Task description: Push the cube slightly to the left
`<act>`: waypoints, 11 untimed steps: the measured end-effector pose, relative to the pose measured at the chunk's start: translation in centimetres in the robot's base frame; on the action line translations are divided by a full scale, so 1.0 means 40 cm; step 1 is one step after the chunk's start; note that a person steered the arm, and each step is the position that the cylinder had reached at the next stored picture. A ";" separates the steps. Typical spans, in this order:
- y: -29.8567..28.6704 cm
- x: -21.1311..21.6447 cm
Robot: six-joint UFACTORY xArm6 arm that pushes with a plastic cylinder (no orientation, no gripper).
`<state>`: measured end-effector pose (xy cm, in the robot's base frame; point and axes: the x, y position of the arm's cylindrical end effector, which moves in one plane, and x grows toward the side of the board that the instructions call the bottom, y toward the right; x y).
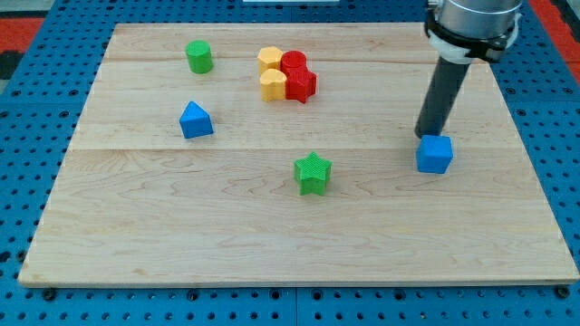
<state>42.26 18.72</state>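
Standing on a pale wooden board (pixel 299 235) are eight small coloured blocks, seen from above and slightly in front. The board rests on a blue perforated surface (pixel 36 109).

The blue cube (pixel 435 154) sits toward the view's right, about halfway down the board. The robot's dark rod (pixel 441 95) comes down from the view's top right, and its tip (pixel 424 136) ends right at the cube's upper left corner, touching it or just beside it; which of the two cannot be told. The arm carries no claw, only this rod, so nothing is gripped.

Near the middle of the board, well apart from the cube, stands a green star-shaped block (pixel 313 173). Further to the view's left is a blue block with a peaked top (pixel 196 119), and above it, near the board's top edge, a green cylinder (pixel 199 56).

At the view's top centre, four blocks huddle together, touching: two yellow blocks (pixel 270 72) on the left, one above the other, and two red blocks (pixel 298 74) on the right. Their exact shapes are hard to make out.
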 end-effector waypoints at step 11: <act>0.021 0.035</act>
